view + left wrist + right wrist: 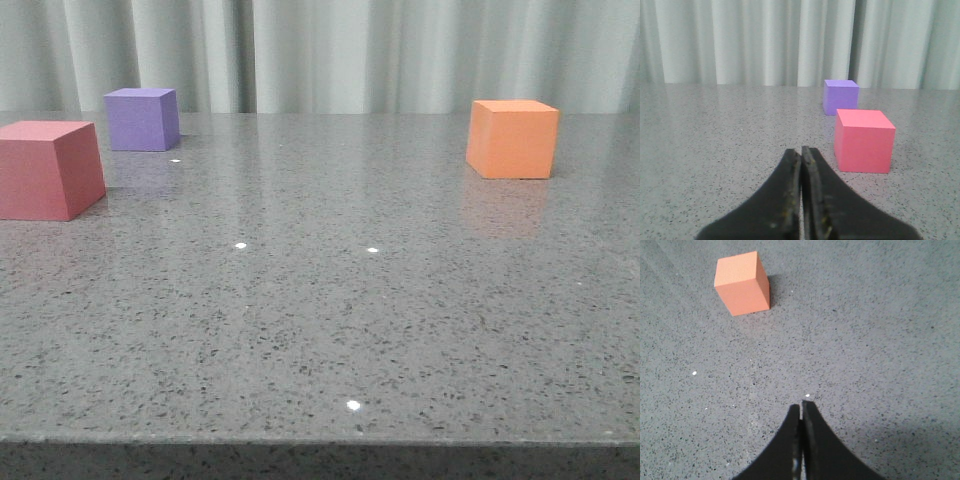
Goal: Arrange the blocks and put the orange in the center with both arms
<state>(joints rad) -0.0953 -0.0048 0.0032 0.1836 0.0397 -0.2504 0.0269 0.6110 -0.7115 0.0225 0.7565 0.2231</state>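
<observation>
Well right of the red-pink cube, with the purple cube just behind that one, I see the orange cube waiting untouched because my left gripper and right gripper both hang pressed together, empty

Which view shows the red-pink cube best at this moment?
The left wrist view: the red-pink cube sits whole on the table, top and front faces clear, beyond the left gripper, with the purple cube behind it. The front view cuts it off at the left edge. The right wrist view does not show it.
</observation>
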